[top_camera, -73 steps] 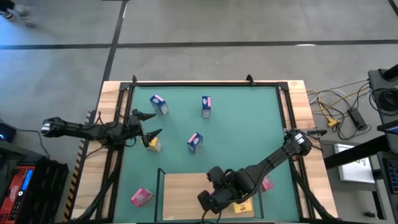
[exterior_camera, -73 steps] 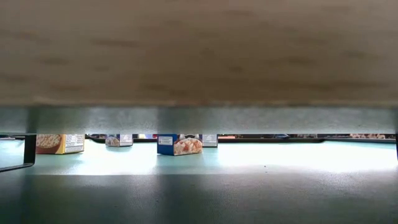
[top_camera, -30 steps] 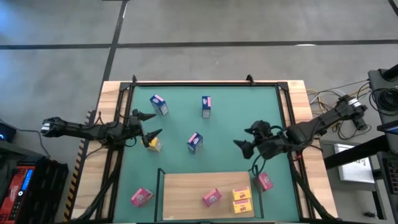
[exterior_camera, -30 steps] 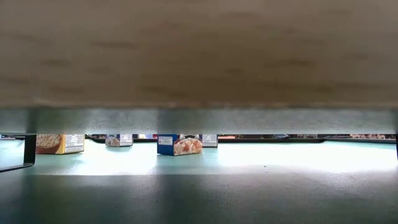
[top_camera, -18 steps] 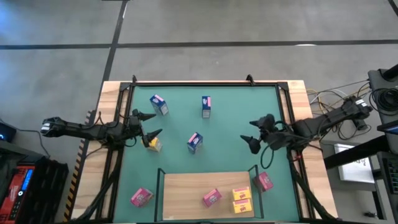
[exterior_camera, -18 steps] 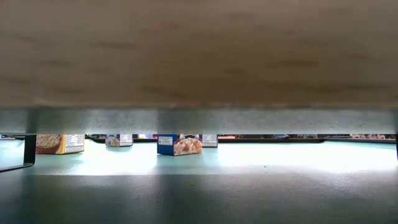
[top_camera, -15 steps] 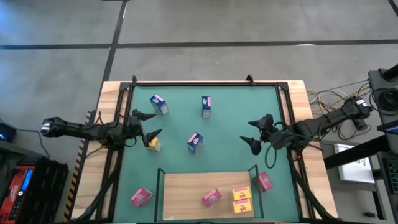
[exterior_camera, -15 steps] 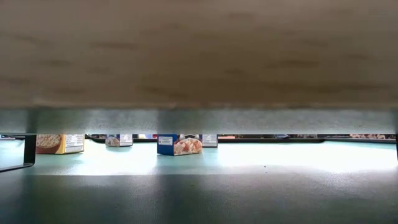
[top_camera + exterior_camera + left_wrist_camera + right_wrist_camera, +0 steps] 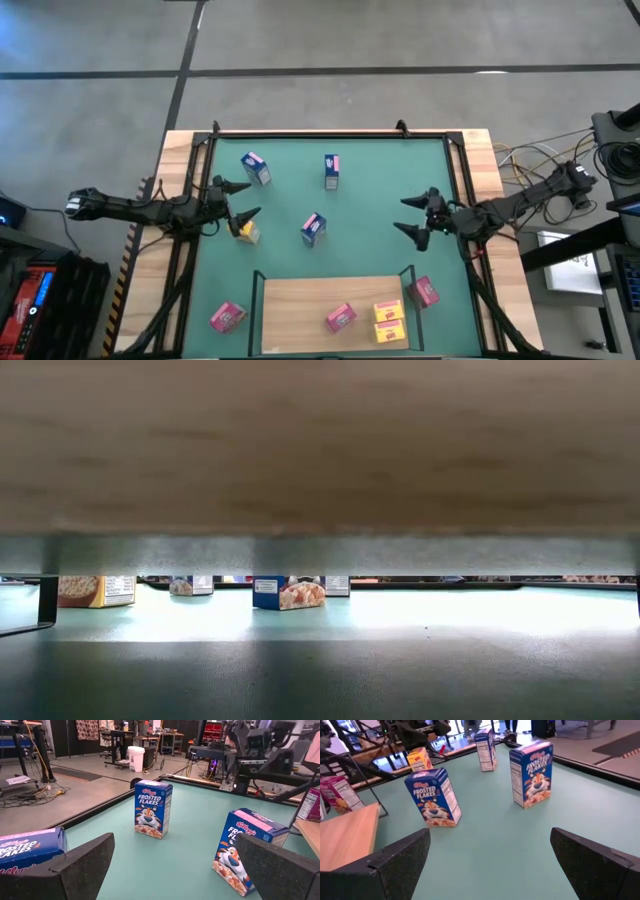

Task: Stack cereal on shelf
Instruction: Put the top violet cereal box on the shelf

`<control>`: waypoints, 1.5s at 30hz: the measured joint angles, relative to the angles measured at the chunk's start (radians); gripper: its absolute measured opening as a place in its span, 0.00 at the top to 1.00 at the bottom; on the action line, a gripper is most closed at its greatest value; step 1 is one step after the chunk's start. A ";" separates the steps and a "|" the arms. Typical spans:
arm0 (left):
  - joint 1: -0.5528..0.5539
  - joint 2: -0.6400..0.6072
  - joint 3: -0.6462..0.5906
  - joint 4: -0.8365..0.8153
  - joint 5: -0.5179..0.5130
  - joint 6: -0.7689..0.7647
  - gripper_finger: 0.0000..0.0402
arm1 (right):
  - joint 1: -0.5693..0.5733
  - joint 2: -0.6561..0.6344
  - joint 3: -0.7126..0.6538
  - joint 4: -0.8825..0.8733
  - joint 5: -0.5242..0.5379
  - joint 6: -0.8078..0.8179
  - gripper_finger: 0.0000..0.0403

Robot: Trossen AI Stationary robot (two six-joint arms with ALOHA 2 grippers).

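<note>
The light-wood shelf (image 9: 300,300) lies at the mat's near edge. On it lie one pink box (image 9: 341,318) and two yellow boxes (image 9: 388,322). A pink box (image 9: 424,292) lies on the mat by the shelf's right post, and another (image 9: 227,317) lies left of the shelf. Three blue boxes stand on the mat (image 9: 254,168) (image 9: 331,171) (image 9: 313,229). A yellow box (image 9: 246,231) lies just near-side of my left gripper (image 9: 238,200), which is open and empty. My right gripper (image 9: 418,215) is open and empty over the mat's right part.
The green mat (image 9: 380,180) has a raised dark frame around it. Thin dark posts stand at the shelf's corners (image 9: 409,270). The low view looks under the shelf board (image 9: 320,440) and shows a yellow box (image 9: 95,591) and a blue box (image 9: 288,593).
My right gripper has drawn back toward the table's right edge, staying open and empty. The boxes and my left arm have kept still.
</note>
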 joint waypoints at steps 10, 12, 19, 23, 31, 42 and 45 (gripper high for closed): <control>0.000 0.000 0.000 0.000 0.000 0.000 0.01 | 0.000 -0.188 -0.113 0.009 -0.005 0.001 0.01; 0.000 0.000 0.000 0.000 0.000 0.000 0.01 | 0.000 -0.209 -0.116 0.011 -0.007 -0.004 0.01; 0.000 0.001 0.000 0.000 0.000 0.000 0.01 | 0.000 -0.237 -0.116 0.010 -0.021 -0.034 0.01; 0.000 0.001 0.000 0.000 0.000 0.000 0.01 | 0.000 -0.229 -0.116 0.009 -0.022 -0.034 0.01; 0.000 0.003 0.000 0.000 0.000 0.000 0.01 | 0.000 -0.228 -0.116 0.008 -0.022 -0.034 0.01; -0.001 0.002 0.000 0.014 -0.025 -0.022 0.01 | 0.000 -0.227 -0.116 0.007 -0.023 -0.034 0.01; 0.002 0.003 0.000 0.025 -0.033 -0.106 0.01 | 0.000 -0.227 -0.116 0.007 -0.023 -0.034 0.01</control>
